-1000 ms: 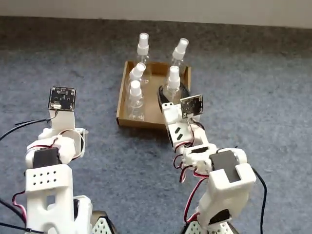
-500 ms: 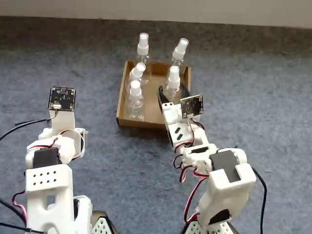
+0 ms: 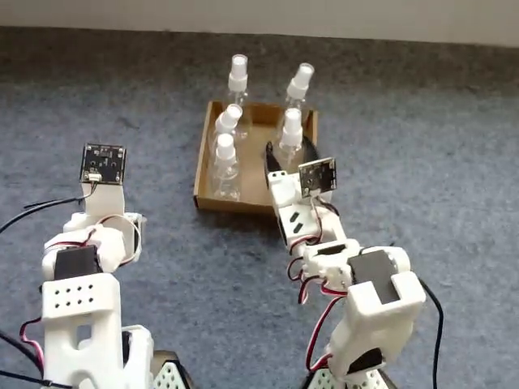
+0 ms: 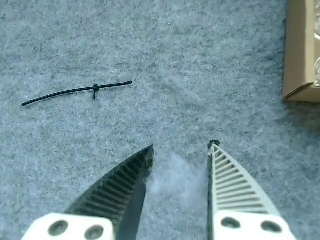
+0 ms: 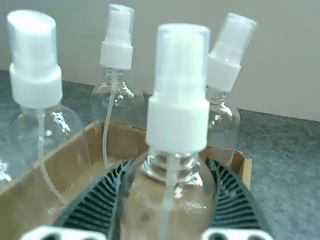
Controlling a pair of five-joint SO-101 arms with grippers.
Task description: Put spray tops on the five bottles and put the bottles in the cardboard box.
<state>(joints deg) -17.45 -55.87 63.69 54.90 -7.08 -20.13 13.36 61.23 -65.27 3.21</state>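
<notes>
Since a second ago, the right tool (image 3: 289, 151) and the bottle between its fingers have edged very slightly sideways together. The left arm and the other bottles have not moved.

The step in hand looks like setting this fifth bottle down in the right half of the cardboard box (image 3: 235, 204). To do it well, I would keep the bottle upright and bring its base flat onto the box floor, clear of the right wall. Then part the jaws only a little and draw straight back, so neither finger drags the glass over. Room should stay for the two capped bottles (image 3: 238, 74) (image 3: 300, 81) that stand inside the box along its back wall.

The right tool is narrowed about the bottle's clear body, below the white spray top. A ribbed finger lies against each side, but the jaws are opening to release the bottle. Three boxed bottles (image 3: 225, 158) (image 3: 229, 121) stand along the left wall.

The left tool (image 4: 180, 150) hangs spread and empty over the counter. It is near a black cable tie (image 4: 75, 92) and well apart from the box.
</notes>
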